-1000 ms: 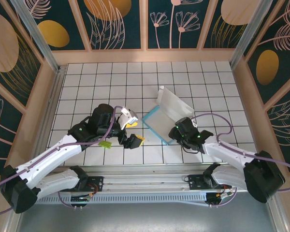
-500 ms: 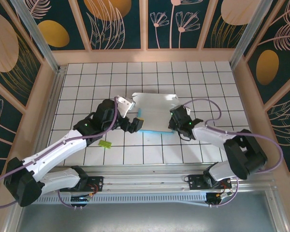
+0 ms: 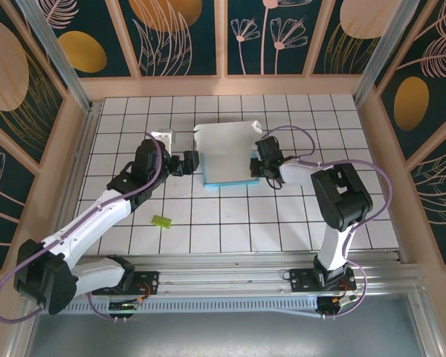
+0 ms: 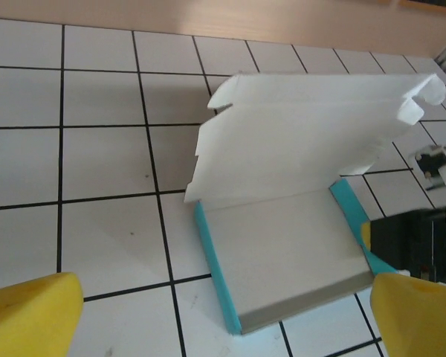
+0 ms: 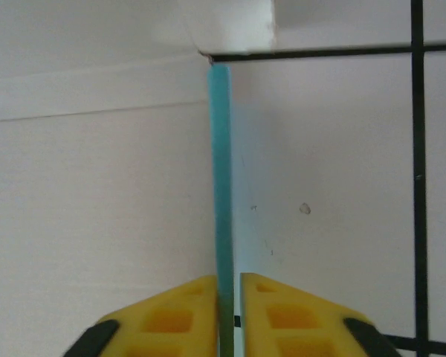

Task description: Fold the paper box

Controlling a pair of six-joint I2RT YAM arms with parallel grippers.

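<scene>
The paper box [image 3: 227,156] lies on the tiled table, white inside facing up, with turquoise showing along its side and front edges. Its back panel [image 4: 312,126] stands up, tilted. My right gripper [image 3: 256,165] is at the box's right side. Its yellow fingers [image 5: 171,320] are shut on the upright turquoise side flap [image 5: 221,186]. My left gripper [image 3: 189,162] is just left of the box, open, with its two yellow fingertips [image 4: 30,312] wide apart and nothing between them. From the left wrist the box [image 4: 290,253] lies straight ahead.
A tiny lime-green scrap [image 3: 161,220] lies on the tiles near the left arm. Wooden walls [image 3: 223,85] ring the table on the far, left and right sides. A metal rail [image 3: 223,268] runs along the near edge.
The box went from tilted at mid-table to lying square farther back. Both grippers moved away from the near edge with it. The right gripper closed on its side flap.
</scene>
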